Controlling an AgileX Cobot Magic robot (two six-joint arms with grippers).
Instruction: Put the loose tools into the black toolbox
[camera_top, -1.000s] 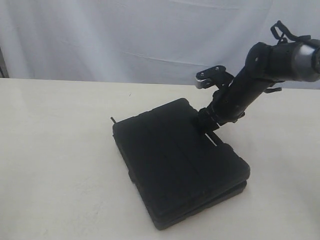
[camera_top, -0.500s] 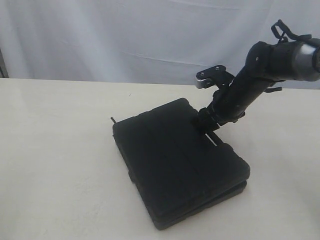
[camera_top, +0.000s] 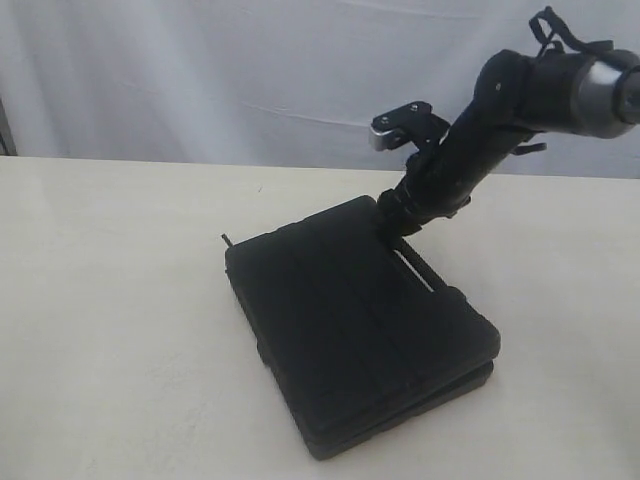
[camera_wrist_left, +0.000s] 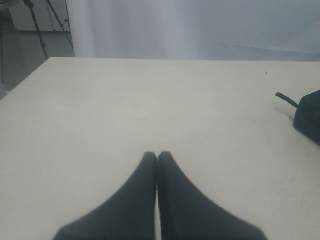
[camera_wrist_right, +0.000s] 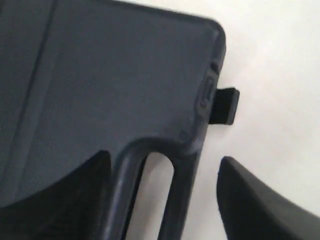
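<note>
Exterior view: the black toolbox (camera_top: 360, 340) lies lid-down mid-counter (camera_top: 110, 330), my right end effector (camera_top: 392, 222) at its far-right edge.

Left wrist view: my left end effector (camera_wrist_left: 157, 161), left of the toolbox, is pressed together, holding nothing.

Right wrist view: my fingers (camera_wrist_right: 250, 200) are spread wide astride the handle (camera_wrist_right: 186, 175), gripping nothing.

Black toolbox (camera_top: 350, 330): lid closed, lying flat right of centre, one corner pointing near, carry handle (camera_wrist_right: 187, 185) along far-right edge, latch tab (camera_wrist_right: 225, 106) protruding beside it.

Closed black toolbox (camera_top: 360, 330) on table (camera_top: 110, 300)
</note>
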